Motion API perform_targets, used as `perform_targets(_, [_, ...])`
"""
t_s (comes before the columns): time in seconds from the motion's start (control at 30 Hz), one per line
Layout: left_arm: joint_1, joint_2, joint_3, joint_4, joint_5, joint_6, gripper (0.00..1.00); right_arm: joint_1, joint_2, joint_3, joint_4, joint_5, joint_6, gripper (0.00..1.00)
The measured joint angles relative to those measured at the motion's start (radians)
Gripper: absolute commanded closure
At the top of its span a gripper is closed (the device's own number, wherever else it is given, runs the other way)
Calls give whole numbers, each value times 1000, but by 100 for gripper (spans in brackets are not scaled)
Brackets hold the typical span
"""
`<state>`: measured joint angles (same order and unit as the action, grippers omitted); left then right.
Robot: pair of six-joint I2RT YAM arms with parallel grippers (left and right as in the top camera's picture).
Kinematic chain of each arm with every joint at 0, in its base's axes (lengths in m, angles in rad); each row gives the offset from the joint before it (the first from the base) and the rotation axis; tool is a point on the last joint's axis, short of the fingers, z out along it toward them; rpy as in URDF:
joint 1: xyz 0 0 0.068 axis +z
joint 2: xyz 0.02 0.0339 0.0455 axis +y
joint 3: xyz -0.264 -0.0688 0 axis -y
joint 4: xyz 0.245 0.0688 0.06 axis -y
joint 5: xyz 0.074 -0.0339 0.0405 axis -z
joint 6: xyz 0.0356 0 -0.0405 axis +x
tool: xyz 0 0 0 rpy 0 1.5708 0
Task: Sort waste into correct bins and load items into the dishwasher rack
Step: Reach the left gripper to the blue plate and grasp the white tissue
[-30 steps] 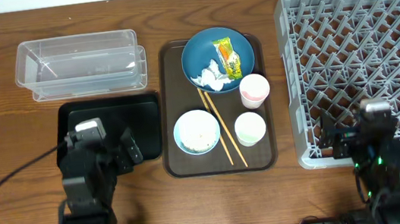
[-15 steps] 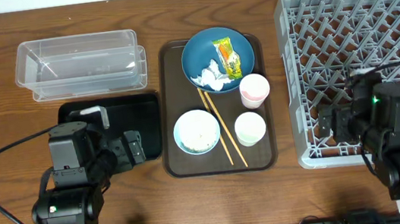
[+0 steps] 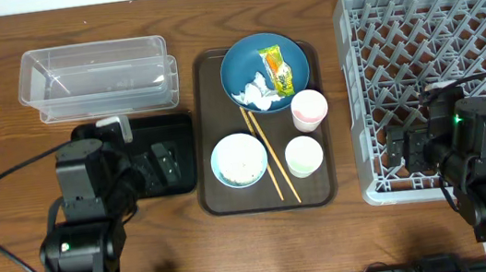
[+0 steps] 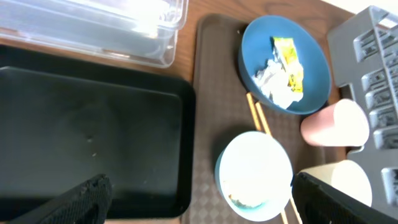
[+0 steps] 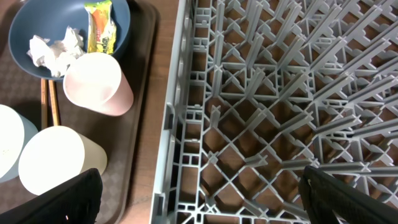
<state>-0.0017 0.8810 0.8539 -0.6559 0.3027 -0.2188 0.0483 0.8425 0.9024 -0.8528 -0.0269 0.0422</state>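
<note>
Overhead: L gripper (image 3: pixel 161 165) jaws wide apart, empty, above black tray (image 3: pixel 180 134); R gripper (image 3: pixel 409 150) same, over rack (image 3: pixel 356 94). Snack wrapper (image 3: pixel 278 69) + tissue (image 3: pixel 253 94) on blue plate (image 3: pixel 234 63), ahead-right of L gripper: prob. light, crinkly, slippery, so pinch wrapper's short end. Bowl (image 3: pixel 216 162) w/ rice (image 3: pixel 242 162) just right; clear tub (image 3: pixel 97 80) ahead, nothing inside.

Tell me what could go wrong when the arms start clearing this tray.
The snack wrapper and crumpled tissue lie loose on the dark blue plate; racking the plate first could spill them. The chopsticks lie between the light blue bowl and the greenish cup, so reaching for them may knock it.
</note>
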Motion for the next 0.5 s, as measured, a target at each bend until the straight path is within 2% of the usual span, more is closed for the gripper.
perform_targets(0.23, [-18, 230, 124, 9, 12, -14, 5, 0, 0, 0, 1, 0, 0, 1])
perform_targets(0.37, [-82, 365, 268, 20, -2, 13, 5, 0, 0, 0, 0, 0, 0, 1])
perform_targets(0.5, [-164, 488, 383, 103, -20, 49, 5, 0, 0, 0, 0, 0, 0, 1])
